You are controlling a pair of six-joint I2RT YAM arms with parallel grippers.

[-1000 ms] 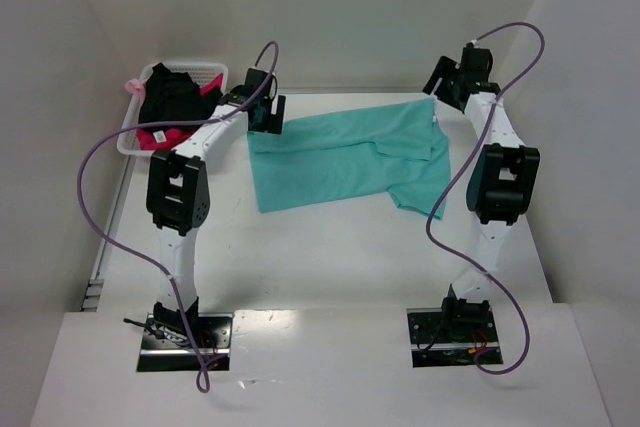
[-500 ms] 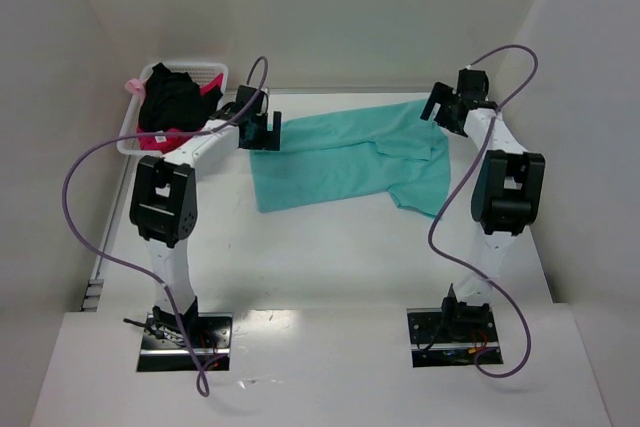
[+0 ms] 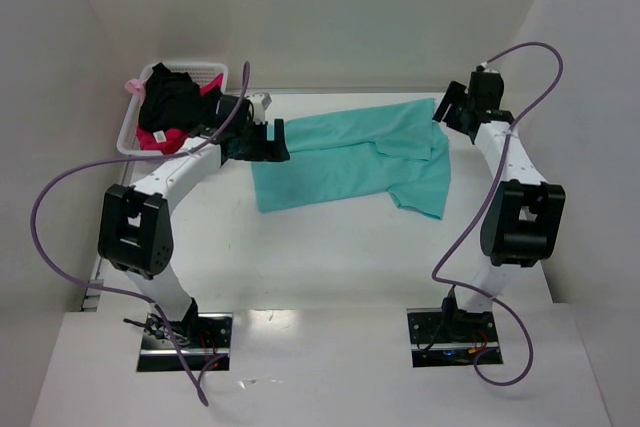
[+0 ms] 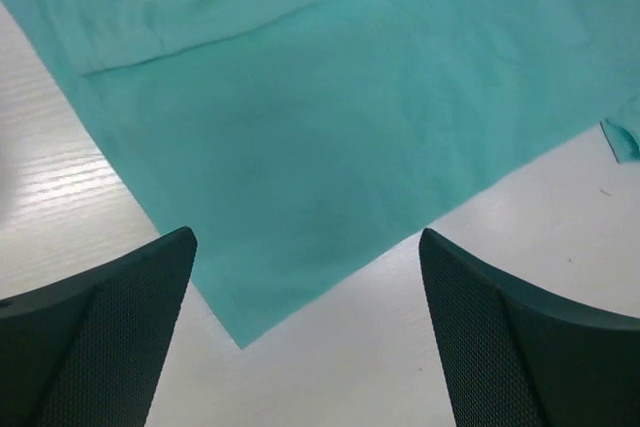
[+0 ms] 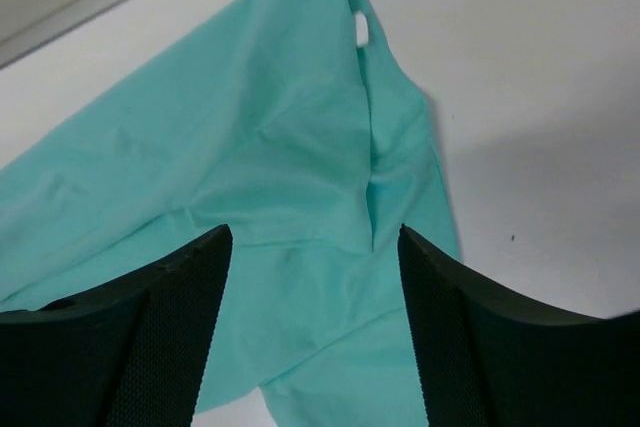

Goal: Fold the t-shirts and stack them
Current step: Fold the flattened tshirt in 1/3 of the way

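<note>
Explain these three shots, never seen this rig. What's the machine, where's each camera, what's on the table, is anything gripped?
These are two robot arms bolted at the near edge of a white table, each ending in a two-finger gripper. The wide picture comes from a fixed camera above and behind the arms. The other two come from cameras on the wrists, looking down past each arm's own dark fingers. A teal t-shirt lies spread on the table with some folds. At the far left, a white basket holds a black shirt and a pink-red shirt. The left gripper hangs over a corner at the teal shirt's left end, the right gripper over its right end. Both are open and hold nothing.
</note>
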